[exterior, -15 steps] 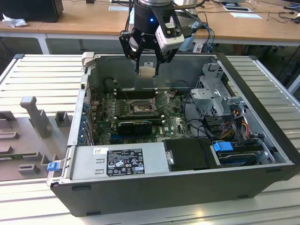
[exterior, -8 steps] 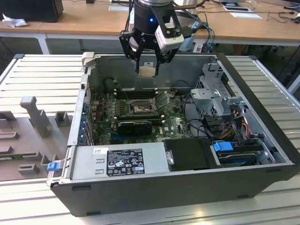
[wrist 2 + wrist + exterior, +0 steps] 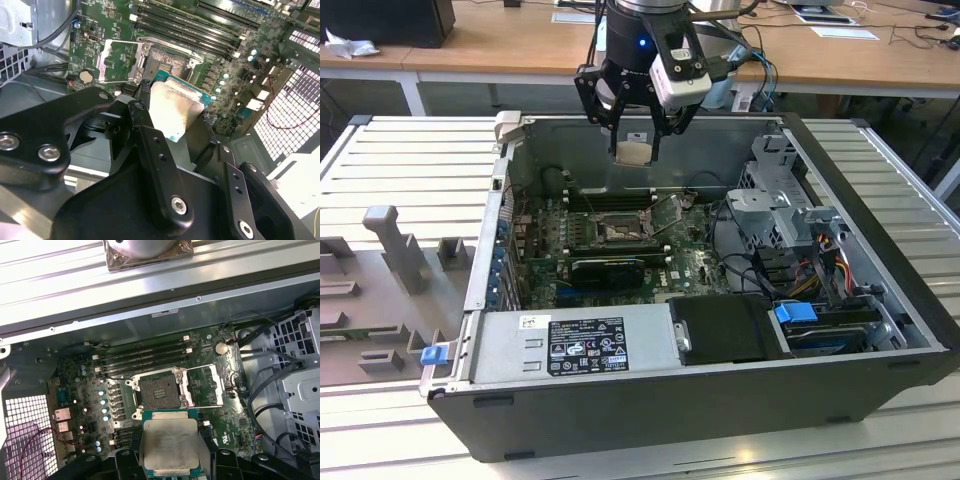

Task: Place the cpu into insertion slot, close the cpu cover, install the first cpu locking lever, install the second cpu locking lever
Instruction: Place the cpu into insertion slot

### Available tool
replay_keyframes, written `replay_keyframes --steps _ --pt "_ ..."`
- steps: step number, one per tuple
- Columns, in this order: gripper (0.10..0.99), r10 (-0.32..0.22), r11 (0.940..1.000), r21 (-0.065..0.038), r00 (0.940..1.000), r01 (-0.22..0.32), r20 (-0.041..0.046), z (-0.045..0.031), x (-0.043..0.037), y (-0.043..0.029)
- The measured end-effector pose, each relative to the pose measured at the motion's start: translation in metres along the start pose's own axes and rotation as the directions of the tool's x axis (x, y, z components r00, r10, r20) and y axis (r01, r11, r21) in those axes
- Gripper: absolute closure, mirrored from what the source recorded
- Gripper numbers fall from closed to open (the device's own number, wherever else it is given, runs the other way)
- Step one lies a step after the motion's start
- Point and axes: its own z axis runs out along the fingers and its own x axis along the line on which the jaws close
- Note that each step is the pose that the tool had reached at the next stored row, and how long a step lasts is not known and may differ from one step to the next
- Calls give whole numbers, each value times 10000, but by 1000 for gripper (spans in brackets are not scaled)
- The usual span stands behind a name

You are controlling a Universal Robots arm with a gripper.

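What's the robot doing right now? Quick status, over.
Gripper shut on the cpu, held above the motherboard. Insertion slot bare, cpu cover flipped open. Nothing seen over the slot.

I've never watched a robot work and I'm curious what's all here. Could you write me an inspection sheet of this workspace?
Surface: ribbed metal table, carrying an open computer case.
Job's things: cpu held above the case; insertion slot empty; cpu cover flipped open beside it.
Clutter: grey moulded holders at the exterior view's left.
Grippers: gripper shut on the cpu.
Cables: coloured bundle inside the case.
Surroundings: wooden desks behind.
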Motion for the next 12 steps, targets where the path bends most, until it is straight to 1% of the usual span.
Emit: replay_keyframes --steps 12 --pt "561 660 9978 -16 9978 -660 59 0 0 0"
